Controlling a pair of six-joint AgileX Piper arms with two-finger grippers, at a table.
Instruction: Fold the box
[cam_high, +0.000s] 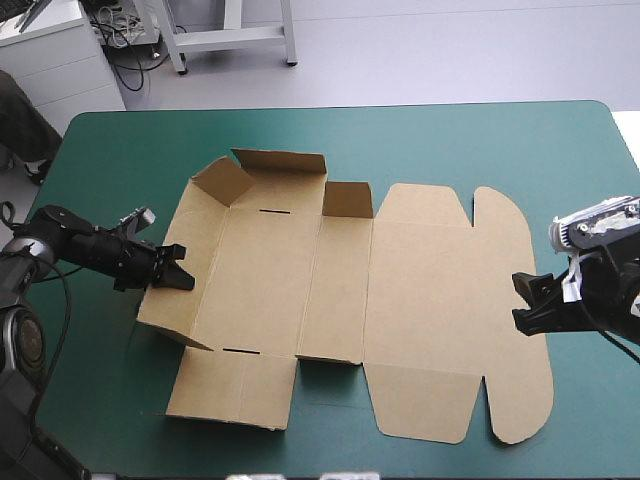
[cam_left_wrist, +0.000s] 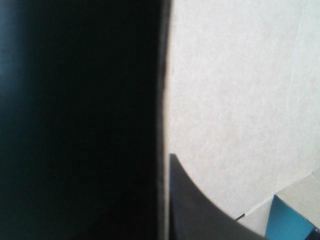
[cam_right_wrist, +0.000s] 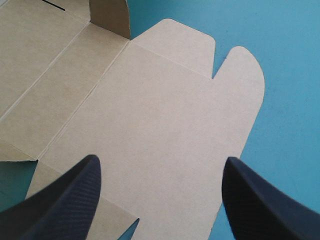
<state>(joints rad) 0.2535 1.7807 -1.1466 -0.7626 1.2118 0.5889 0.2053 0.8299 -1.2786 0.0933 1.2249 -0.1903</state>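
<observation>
From above, a brown box (cam_high: 340, 300) lies as a cut sheet near the middle of the teal-green table (cam_high: 450, 140), mostly flat. The wall toward the table's left edge stands raised, as do flaps along the far side. The broad lid panel with its rounded tabs lies flat toward the right. Only this view shows both arms at once. The left arm reaches in low from the table's left side, slanting steeply down, and the left gripper (cam_high: 178, 272) meets the raised left wall. The right arm comes in from the right, and the right gripper (cam_high: 527, 300) sits at the lid's outer edge, tips pointing toward the box.

The left wrist view is very close. It shows the raised wall edge-on down the middle, with one black finger (cam_left_wrist: 200, 210) pressed against its pale inner face and the other side lost in darkness. The fingers appear pinched together on the wall, the sheet between them.

The right wrist view shows what the high view leaves unclear. The right fingers (cam_right_wrist: 65, 200) stand wide apart, holding nothing, over the flat lid. They do not touch it. A rounded tab lies ahead of them, with bare cover beside it
</observation>
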